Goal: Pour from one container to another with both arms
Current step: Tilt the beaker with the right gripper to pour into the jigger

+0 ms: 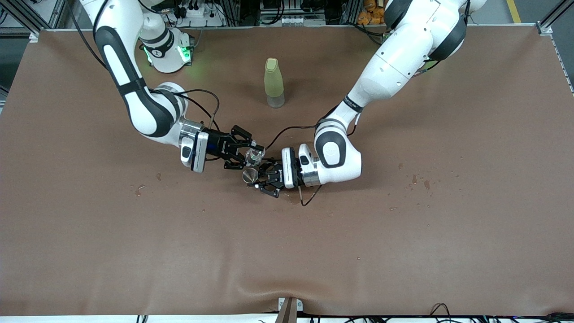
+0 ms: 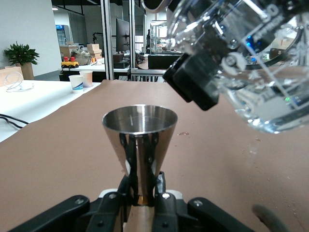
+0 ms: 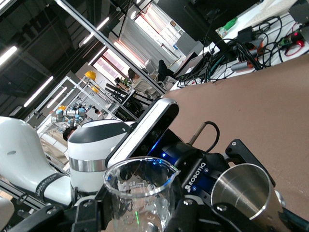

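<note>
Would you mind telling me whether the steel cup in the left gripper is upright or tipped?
Upright: in the left wrist view the steel cup stands straight, rim level, in the left gripper, with the glass beaker tilted above it.

The left claw (image 1: 259,179) and the right claw (image 1: 251,152) meet over the middle of the brown table (image 1: 89,246), tips nearly touching. The left claw is clamped on the stem of a conical steel measuring cup (image 1: 249,175); the right claw grips a clear glass beaker (image 1: 254,156), tilted just beside and above the cup. A tall green-capped bottle (image 1: 273,83) stands upright on the table, farther from the front camera than both claws.
</note>
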Robot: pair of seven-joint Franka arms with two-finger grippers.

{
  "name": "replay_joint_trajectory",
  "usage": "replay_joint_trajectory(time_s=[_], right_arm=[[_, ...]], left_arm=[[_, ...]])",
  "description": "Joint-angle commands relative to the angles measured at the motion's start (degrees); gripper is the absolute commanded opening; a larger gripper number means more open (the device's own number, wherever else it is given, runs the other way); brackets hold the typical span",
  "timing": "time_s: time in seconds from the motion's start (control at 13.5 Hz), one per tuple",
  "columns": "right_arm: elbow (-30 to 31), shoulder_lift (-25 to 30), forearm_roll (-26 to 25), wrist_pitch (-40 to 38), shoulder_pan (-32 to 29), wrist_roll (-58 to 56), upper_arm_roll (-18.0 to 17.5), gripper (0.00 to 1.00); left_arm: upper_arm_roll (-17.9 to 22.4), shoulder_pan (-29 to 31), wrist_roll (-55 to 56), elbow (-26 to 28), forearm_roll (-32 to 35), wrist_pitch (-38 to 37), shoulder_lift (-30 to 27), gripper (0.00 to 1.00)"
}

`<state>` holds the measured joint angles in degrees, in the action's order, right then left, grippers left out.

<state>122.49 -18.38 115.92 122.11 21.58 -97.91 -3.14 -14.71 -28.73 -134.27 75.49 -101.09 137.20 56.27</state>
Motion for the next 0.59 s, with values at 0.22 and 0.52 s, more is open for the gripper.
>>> replay_joint_trajectory(time_s=[0.22, 0.52], right_arm=[[-0.67, 0.01, 1.41, 0.24, -0.05, 2.72, 0.33, 0.00], [-0.85, -0.16, 1.59, 0.15, -1.02, 5.53, 0.33, 0.00]], left_arm=[[0.65, -1.33, -1.17, -1.48, -1.83, 0.96, 0.77, 0.00], [1.17, -1.59, -1.17, -1.22, -1.39, 1.14, 0.33, 0.00]])
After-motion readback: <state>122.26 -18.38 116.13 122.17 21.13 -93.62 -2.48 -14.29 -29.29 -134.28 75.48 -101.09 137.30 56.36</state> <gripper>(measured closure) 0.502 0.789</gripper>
